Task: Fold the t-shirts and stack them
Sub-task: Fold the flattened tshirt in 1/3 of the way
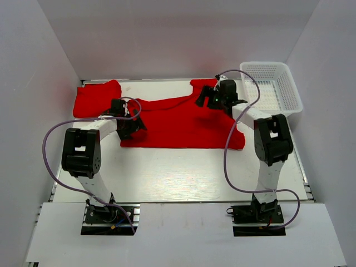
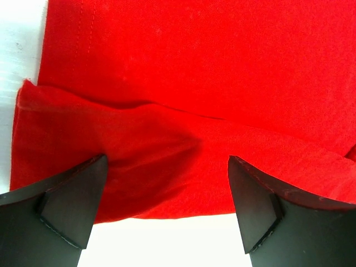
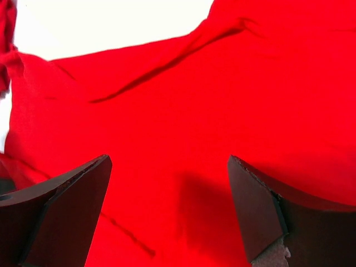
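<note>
Top view, spread t-shirt (image 1: 183,122): lies flat and red on the white table (image 1: 183,172), stretched wide across its far half.
Top view, second red cloth (image 1: 95,99): a smaller heap touching the spread t-shirt's far left corner. I cannot tell whether it is a separate shirt or part of the same one.
Top view, basket (image 1: 295,89): white mesh, just beyond the spread t-shirt's far right end.
Top view, left gripper (image 1: 132,125): low over the spread t-shirt's left edge, pointing in towards the cloth.
Top view, right gripper (image 1: 200,101): over the spread t-shirt's far edge, right of its middle, pointing left along that edge.
Left wrist view, left gripper (image 2: 167,167): jaws stand wide apart with nothing between them but the cloth below.
Left wrist view, spread t-shirt (image 2: 211,83): a doubled-over flap crosses under the fingers (image 2: 72,206). A stitched hem runs near its upper left, and bare table (image 2: 16,50) shows past its left edge and near edge.
Right wrist view, right gripper (image 3: 168,167): jaws spread wide and holding nothing, with both dark fingers (image 3: 261,211) above the fabric.
Right wrist view, spread t-shirt (image 3: 222,111): fills nearly the whole view, with long creases slanting across it. A strip of white table (image 3: 111,22) shows beyond its far edge.
</note>
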`<state>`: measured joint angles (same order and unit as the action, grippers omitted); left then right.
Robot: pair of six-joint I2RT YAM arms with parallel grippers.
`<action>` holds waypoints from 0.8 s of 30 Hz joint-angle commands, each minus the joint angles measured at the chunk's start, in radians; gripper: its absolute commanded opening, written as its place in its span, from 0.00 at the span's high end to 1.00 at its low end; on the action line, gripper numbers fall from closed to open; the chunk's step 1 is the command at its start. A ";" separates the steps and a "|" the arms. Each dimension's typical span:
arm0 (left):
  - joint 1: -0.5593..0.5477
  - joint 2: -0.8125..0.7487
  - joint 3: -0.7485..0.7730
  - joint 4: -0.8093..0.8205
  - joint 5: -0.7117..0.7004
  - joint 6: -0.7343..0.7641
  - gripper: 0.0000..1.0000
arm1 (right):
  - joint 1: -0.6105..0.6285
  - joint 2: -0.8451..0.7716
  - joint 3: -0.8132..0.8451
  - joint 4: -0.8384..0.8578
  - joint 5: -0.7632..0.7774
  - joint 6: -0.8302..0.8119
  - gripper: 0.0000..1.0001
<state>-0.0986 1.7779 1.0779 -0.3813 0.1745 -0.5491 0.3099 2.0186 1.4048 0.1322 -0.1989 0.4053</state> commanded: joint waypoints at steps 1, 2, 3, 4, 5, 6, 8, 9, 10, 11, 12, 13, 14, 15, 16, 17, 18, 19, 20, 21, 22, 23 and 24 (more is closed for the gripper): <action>0.008 -0.032 -0.001 -0.068 -0.047 0.018 0.01 | -0.002 -0.136 -0.074 -0.072 0.017 -0.060 0.10; 0.008 -0.032 -0.001 -0.068 -0.047 0.018 0.01 | -0.005 -0.156 -0.099 -0.112 0.024 -0.053 0.10; 0.008 -0.044 -0.010 -0.068 -0.047 0.018 0.01 | -0.006 -0.211 -0.194 -0.115 0.033 -0.051 0.10; 0.008 -0.044 -0.025 -0.068 -0.047 0.018 0.01 | -0.005 -0.228 -0.228 -0.114 0.059 -0.051 0.10; 0.008 -0.054 -0.026 -0.058 -0.047 0.018 0.01 | -0.008 -0.262 -0.259 -0.114 0.068 -0.043 0.10; 0.008 -0.054 -0.041 -0.057 -0.047 0.018 0.01 | -0.009 -0.286 -0.314 -0.115 0.075 -0.040 0.10; 0.008 -0.064 -0.056 -0.047 -0.038 0.018 0.01 | -0.009 -0.303 -0.368 -0.131 0.096 -0.023 0.10; -0.001 -0.064 -0.070 -0.047 -0.038 0.018 0.01 | -0.012 -0.307 -0.395 -0.131 0.098 -0.020 0.10; -0.001 -0.064 -0.084 -0.038 -0.038 0.018 0.01 | -0.012 -0.305 -0.418 -0.132 0.096 0.002 0.10; -0.001 -0.074 -0.084 -0.037 -0.038 0.018 0.01 | -0.017 -0.302 -0.441 -0.131 0.090 0.004 0.10; -0.001 -0.074 -0.113 -0.027 -0.038 0.018 0.01 | -0.018 -0.304 -0.454 -0.131 0.079 0.007 0.10; -0.001 -0.074 -0.122 -0.027 -0.038 0.018 0.01 | -0.023 -0.305 -0.496 -0.131 0.078 0.033 0.10; -0.001 -0.074 -0.140 -0.027 -0.026 0.018 0.01 | -0.023 -0.308 -0.512 -0.131 0.081 0.047 0.10; -0.001 -0.074 -0.151 -0.027 -0.012 0.018 0.01 | -0.026 -0.326 -0.530 -0.131 0.087 0.082 0.10; -0.001 -0.086 -0.165 -0.027 -0.012 0.018 0.01 | -0.029 -0.336 -0.550 -0.131 0.078 0.096 0.10; -0.001 -0.097 -0.197 -0.027 0.011 0.018 0.01 | -0.032 -0.360 -0.613 -0.131 0.075 0.115 0.10; -0.001 -0.110 -0.216 -0.027 0.020 0.018 0.01 | -0.034 -0.394 -0.638 -0.131 0.072 0.133 0.10; -0.001 -0.148 -0.237 -0.027 0.020 0.018 0.01 | -0.028 -0.414 -0.682 -0.131 0.072 0.139 0.10; -0.001 -0.172 -0.281 -0.027 0.029 0.018 0.01 | -0.029 -0.460 -0.734 -0.131 0.075 0.171 0.10; -0.001 -0.198 -0.304 -0.027 0.029 0.018 0.01 | -0.029 -0.486 -0.760 -0.164 0.075 0.184 0.10; -0.001 -0.251 -0.326 -0.037 0.039 0.018 0.01 | -0.028 -0.565 -0.814 -0.169 0.088 0.194 0.10; -0.001 -0.280 -0.370 -0.037 0.048 0.018 0.01 | -0.023 -0.593 -0.867 -0.180 0.102 0.225 0.10; -0.001 -0.308 -0.393 -0.037 0.057 0.018 0.01 | -0.023 -0.624 -0.916 -0.204 0.104 0.234 0.10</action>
<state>-0.0986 1.5265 0.7780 -0.2962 0.2077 -0.5388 0.2829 1.4521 0.6155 0.0826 -0.1299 0.5613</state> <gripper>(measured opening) 0.993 0.903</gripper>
